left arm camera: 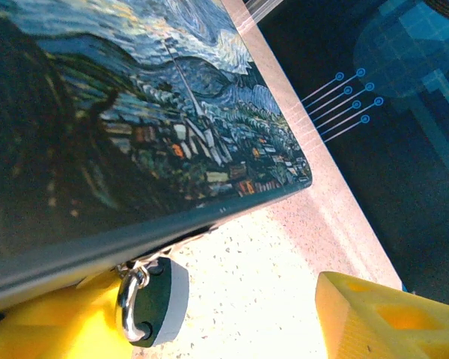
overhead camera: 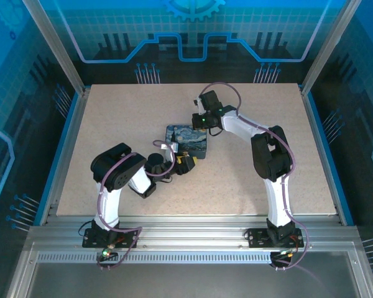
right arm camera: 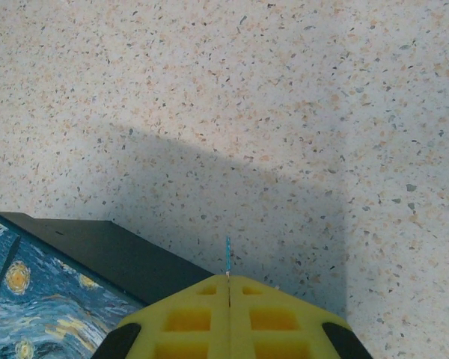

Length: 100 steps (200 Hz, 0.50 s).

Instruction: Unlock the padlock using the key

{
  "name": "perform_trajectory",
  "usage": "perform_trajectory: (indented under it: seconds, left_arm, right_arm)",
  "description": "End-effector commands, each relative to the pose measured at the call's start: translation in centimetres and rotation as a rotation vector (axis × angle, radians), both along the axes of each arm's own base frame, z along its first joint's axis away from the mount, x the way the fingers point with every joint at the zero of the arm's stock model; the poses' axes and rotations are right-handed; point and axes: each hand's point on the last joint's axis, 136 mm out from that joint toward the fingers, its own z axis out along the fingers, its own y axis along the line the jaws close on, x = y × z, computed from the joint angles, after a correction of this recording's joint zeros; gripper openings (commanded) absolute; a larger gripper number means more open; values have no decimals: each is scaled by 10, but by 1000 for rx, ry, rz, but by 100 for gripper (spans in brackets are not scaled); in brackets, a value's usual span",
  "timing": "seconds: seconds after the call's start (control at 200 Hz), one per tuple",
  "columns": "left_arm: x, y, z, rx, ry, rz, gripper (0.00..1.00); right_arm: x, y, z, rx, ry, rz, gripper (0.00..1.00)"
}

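Right wrist: right claw [right arm camera: 229,288] pinched on key [right arm camera: 227,258], mostly hidden; left claw [left arm camera: 217,303] gapes.

Even, bright light on the table [overhead camera: 248,174] from above. In my right wrist view a broad soft shadow crosses mid-frame; in my left, the box [left arm camera: 97,134] darkens toward the left, my finger [left arm camera: 389,314] blurs.

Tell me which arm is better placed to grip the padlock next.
Left. The left gripper, open, has the padlock between its fingers, at the box edge. The right gripper is shut on a thin blue strip, over the table.
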Motion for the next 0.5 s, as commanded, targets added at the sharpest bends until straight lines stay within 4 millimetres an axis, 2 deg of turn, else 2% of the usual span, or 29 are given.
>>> perform_trajectory:
  seconds: [0.0,0.135,0.275,0.495]
  left_arm:
    - [0,-5,-16,26,46,-2,63]
    - [-2,-3,-22,93,46,24,64]
    - [3,0,-24,138,54,56,50]
    - [8,2,-23,153,43,87,43]
  right_arm:
    - [-38,7,-24,-20,146,49,0]
    - [-38,7,-25,-19,147,47,0]
    - [-39,7,-27,-16,151,48,0]
    - [-39,7,-27,-18,151,46,0]
